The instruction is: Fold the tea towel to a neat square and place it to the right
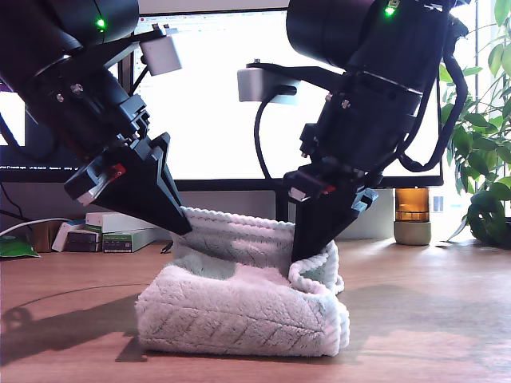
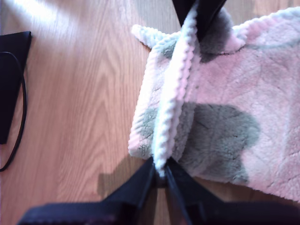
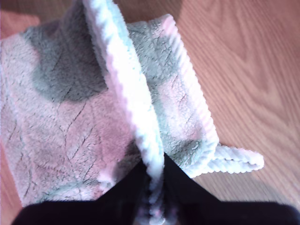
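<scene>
The tea towel [image 1: 239, 315] lies folded into a thick pad on the wooden table [image 1: 431, 319], with its rear layer lifted. It is fluffy off-white fleece with a ribbed edge. My first gripper [image 1: 182, 227], on the exterior view's left, is shut on that ribbed edge [image 2: 176, 89]. My second gripper [image 1: 303, 254], on the exterior view's right, is shut on the same edge near the towel's hanging loop [image 3: 236, 159]. In the first wrist view my first gripper [image 2: 159, 176] pinches the trim and my second gripper [image 2: 199, 18] shows at the far end. The second wrist view has my second gripper [image 3: 154, 183] clamped on the towel [image 3: 70, 117].
A bright monitor [image 1: 223, 96] stands behind the arms. Small boxes [image 1: 112, 235] sit at the exterior view's left, an amber jar [image 1: 412, 215] and a leafy plant [image 1: 487, 159] at its right. A black cable [image 2: 18, 122] lies on the wood beside the towel.
</scene>
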You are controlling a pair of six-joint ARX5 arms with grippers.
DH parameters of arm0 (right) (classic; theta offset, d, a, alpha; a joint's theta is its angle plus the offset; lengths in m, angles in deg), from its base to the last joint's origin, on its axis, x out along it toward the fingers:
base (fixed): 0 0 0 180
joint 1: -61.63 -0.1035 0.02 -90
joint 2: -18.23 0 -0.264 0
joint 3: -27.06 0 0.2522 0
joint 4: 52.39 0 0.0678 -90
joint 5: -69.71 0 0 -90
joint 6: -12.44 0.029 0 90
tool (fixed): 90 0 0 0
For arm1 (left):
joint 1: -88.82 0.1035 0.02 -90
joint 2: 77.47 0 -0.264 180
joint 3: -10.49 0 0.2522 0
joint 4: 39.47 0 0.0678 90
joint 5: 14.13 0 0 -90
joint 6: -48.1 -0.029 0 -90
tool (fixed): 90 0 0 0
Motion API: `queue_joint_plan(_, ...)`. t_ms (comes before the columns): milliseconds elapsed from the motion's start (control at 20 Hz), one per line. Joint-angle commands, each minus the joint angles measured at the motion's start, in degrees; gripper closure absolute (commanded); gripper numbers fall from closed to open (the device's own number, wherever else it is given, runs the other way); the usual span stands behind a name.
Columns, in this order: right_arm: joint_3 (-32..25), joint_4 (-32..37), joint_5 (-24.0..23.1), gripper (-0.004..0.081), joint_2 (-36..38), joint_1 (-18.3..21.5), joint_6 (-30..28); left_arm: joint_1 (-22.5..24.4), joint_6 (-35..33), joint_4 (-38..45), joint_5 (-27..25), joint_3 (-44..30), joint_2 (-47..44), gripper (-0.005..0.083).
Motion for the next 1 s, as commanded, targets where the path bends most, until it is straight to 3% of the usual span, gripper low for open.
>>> queue_joint_plan(0, -0.7, -0.9, -1.2, 0.0755, -0.7, 0.7, 0.0, 1.2, 0.2, 0.2, -0.9, -1.3, 0.3, 0.0788)
queue_joint_plan(350, -0.7, -0.7, -3.6, 0.0622, -0.7, 0.7, 0.0, 1.2, 0.3, 2.1, -1.0, -1.3, 0.3, 0.0621)
queue_joint_plan(500, -0.7, 1.8, -3.7, 0.0533, -0.7, 0.7, 1.1, 1.2, 1.0, 2.1, -1.0, -1.3, 0.3, 0.0621)
queue_joint_plan(750, 0.5, 4.9, -4.3, 0.0498, -0.7, 0.7, 1.8, 1.2, 4.3, 1.8, -1.0, -1.3, 0.3, 0.0621)
queue_joint_plan(850, 1.7, 4.9, -6.3, 0.0429, -0.7, 0.9, 1.7, 1.2, 7.7, 1.2, -1.0, -1.3, 0.3, 0.0621)
queue_joint_plan(950, 3.7, 3.1, -7.0, 0.0428, -0.7, 1.4, 1.9, 1.8, 12.4, 1.6, 0.3, -1.3, 0.3, 0.0621)
